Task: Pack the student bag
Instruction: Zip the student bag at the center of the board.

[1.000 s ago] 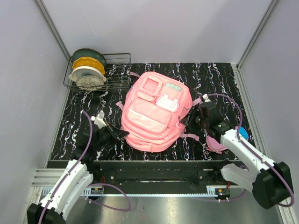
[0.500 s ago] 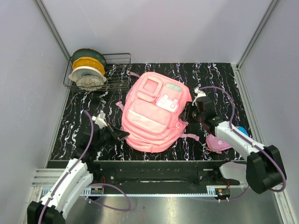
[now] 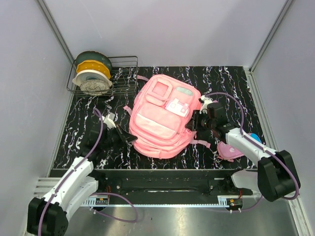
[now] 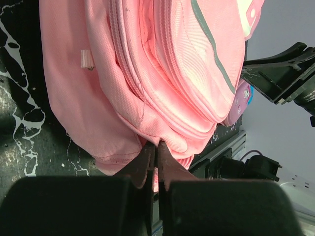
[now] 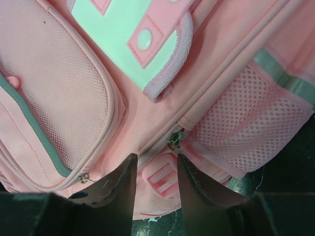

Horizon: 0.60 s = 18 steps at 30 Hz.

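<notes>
The student bag (image 3: 165,115), a large pink backpack, lies flat mid-table with its front pockets and mint patch facing up. My left gripper (image 3: 129,140) is at the bag's near-left edge. In the left wrist view its jaws (image 4: 156,143) are shut, pinching a fold of the bag's (image 4: 147,73) pink fabric. My right gripper (image 3: 194,123) is against the bag's right side. In the right wrist view it stands open (image 5: 156,157) over the bag (image 5: 74,88), with a pink strap buckle (image 5: 161,178) between the fingers and a metal zipper pull (image 5: 173,140) just beyond the tips.
A small pink pencil case (image 3: 229,150) lies by the right arm, with a blue object (image 3: 256,138) beside it. A wire rack (image 3: 125,78) holding plates and bowls stands at the back left. Grey walls close in the table on three sides.
My right gripper has turned a little at the bag's right side. The left wrist has moved slightly up and right, still pinching the bag's edge.
</notes>
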Tool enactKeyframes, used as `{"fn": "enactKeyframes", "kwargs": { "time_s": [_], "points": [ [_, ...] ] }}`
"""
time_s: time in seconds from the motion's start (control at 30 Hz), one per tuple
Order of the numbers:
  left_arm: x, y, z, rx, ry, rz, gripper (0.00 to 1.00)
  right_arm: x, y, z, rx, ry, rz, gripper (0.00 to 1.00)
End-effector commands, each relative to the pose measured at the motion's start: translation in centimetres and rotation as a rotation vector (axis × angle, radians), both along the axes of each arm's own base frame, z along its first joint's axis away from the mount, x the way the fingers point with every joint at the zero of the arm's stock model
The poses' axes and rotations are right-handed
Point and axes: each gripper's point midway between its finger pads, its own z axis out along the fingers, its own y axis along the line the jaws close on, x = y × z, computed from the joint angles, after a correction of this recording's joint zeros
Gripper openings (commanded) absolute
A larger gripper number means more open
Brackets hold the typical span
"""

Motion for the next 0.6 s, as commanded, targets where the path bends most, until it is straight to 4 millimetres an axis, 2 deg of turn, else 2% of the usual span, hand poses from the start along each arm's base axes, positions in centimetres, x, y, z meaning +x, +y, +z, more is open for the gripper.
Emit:
{"fn": "enactKeyframes", "kwargs": {
  "time_s": [0.0, 0.13, 0.23, 0.3, 0.43, 0.53, 0.57],
  "points": [
    [1.9, -0.6, 4.5, -0.018, -0.168, -0.039, 0.00, 0.9, 0.3, 1.0, 0.016, -0.056, 0.027, 0.45],
    [2.4, 0.4, 4.5, -0.017, -0.171, -0.035, 0.00, 1.8, -0.5, 0.2, -0.004, -0.036, -0.006, 0.45],
    [2.7, 1.3, 4.7, -0.004, -0.177, -0.050, 0.00, 2.3, -1.0, 0.4, 0.001, -0.039, -0.023, 0.45],
    [2.8, 1.7, 4.7, 0.008, -0.187, -0.078, 0.00, 2.3, -0.5, 1.1, 0.022, -0.070, 0.009, 0.45],
    [3.2, 1.5, 3.3, 0.013, -0.134, -0.150, 0.00, 2.1, 0.6, 2.2, 0.060, -0.089, 0.084, 0.45],
    [3.4, 1.0, 3.3, 0.000, -0.137, -0.204, 0.00, 2.2, 1.5, 2.5, 0.088, -0.101, 0.137, 0.45],
    [3.6, 0.9, 3.4, -0.003, -0.134, -0.215, 0.00, 2.3, 1.8, 1.8, 0.092, -0.074, 0.146, 0.45]
  ]
}}
